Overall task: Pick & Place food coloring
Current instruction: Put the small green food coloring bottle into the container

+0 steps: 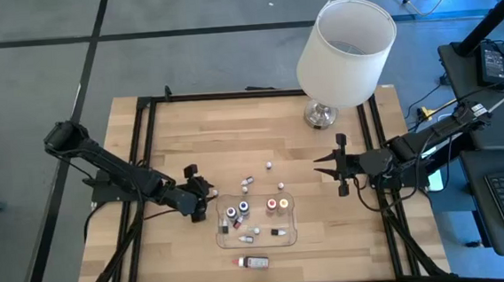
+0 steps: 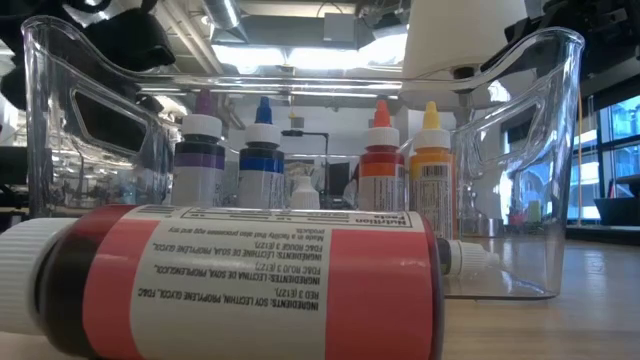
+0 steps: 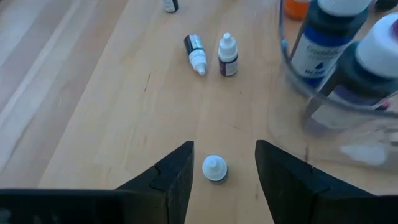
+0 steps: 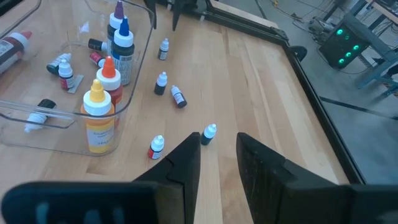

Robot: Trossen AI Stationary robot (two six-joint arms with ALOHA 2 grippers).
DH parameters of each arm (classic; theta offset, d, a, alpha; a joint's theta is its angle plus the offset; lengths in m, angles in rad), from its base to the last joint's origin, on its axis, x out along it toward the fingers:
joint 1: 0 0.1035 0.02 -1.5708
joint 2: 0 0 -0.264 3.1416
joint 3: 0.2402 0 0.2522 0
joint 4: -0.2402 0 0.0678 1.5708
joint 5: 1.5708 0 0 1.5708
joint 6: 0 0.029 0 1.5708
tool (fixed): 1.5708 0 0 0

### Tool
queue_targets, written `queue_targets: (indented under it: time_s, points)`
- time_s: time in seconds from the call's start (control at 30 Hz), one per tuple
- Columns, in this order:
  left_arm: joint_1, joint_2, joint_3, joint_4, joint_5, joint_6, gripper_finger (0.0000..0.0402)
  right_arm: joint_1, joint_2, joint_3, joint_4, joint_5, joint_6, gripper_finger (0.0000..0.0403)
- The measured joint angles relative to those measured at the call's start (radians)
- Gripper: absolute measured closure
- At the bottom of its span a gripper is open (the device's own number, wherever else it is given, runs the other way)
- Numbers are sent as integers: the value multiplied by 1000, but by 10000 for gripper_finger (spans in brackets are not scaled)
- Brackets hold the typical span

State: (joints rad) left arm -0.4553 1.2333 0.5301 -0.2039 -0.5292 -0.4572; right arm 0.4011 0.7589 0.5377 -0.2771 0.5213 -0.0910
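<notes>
Closest up, left gripper (image 3: pixel 216 163) fingers sit open around a tiny white-capped bottle (image 3: pixel 215 168) on the surface. Right gripper (image 4: pixel 217 155) hovers farther off, fingers slightly apart, holding nothing.

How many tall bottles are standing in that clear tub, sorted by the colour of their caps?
Purple-capped bottle: 1
Blue-capped bottle: 1
Orange-capped bottle: 1
Yellow-capped bottle: 1
Total standing in the clear tray: 4

floor: grey, dark seams (image 1: pixel 32 50) | lamp: white shade (image 1: pixel 345 41) | window: daylight (image 2: pixel 612 140) | ceiling lights (image 2: pixel 290 30)
</notes>
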Motion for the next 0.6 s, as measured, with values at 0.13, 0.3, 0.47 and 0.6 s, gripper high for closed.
queue_targets:
  time_s: [0.13,0.3,0.47,0.6]
  points:
    - [0,29,0,0,-8,0,236,0,0,0,0,0,0,296]
    - [0,45,0,8,-9,-4,237,0,0,0,0,0,0,296]
    - [0,74,0,15,-22,-35,237,0,0,0,0,0,0,296]
    - [0,107,0,15,-30,-74,237,0,0,0,0,0,0,296]
